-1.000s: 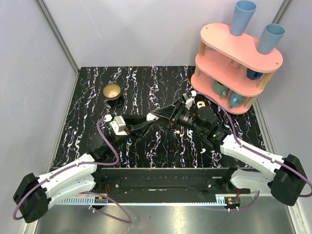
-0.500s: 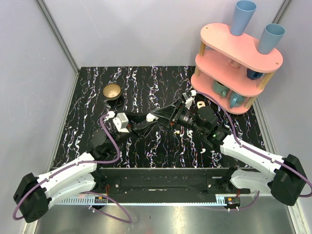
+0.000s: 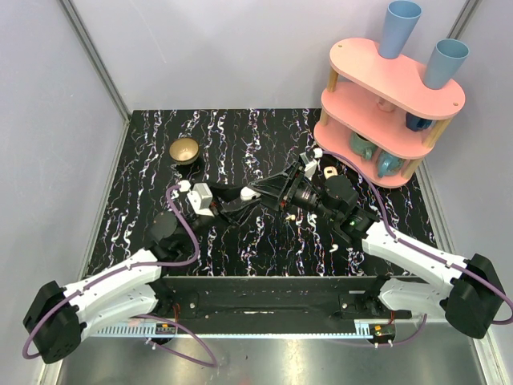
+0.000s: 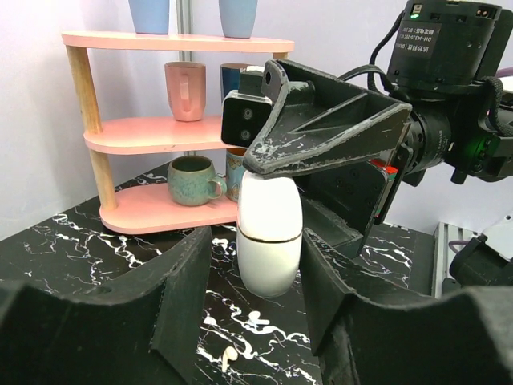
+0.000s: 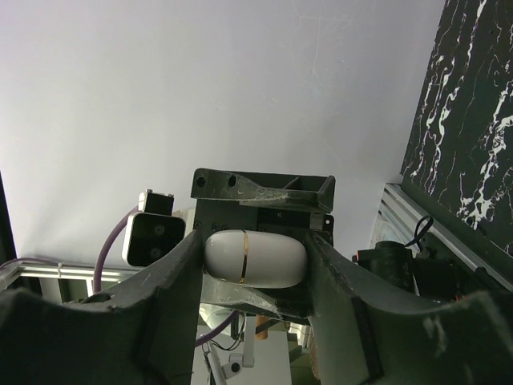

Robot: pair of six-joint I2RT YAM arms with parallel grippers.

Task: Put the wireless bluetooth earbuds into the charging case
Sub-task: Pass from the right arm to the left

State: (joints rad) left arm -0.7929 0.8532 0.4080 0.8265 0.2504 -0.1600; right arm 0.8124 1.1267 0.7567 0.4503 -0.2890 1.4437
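White egg-shaped charging case [image 4: 270, 241], gold seam round the middle, lid down, sat clamped in the right tool [image 5: 255, 273]: the right wrist view showed it lying crosswise between both fingers [image 5: 170, 289], touching each. From the left wrist view the case stood on end, one right-tool finger pressed on its top, its lower end apparently clear of the worktop [image 3: 240, 132]. Left tool [image 4: 256, 277] was released; its two fingers flanked the case's lower half, a plain gap on one side, the other side close, contact not certain. In the top view both tools met nose to nose near mid-worktop, the case a small white spot between them. Earbuds seen loose on the worktop: a cream earbud [image 4: 231, 355] lay below and in front of the case, between the left tool's fingers in that view; a white earbud [image 3: 333, 248] lay beside the right forearm, well apart from both tools. Pink shelf [image 3: 385, 80] stood at the far right corner, a small bowl [image 3: 185, 150] far left
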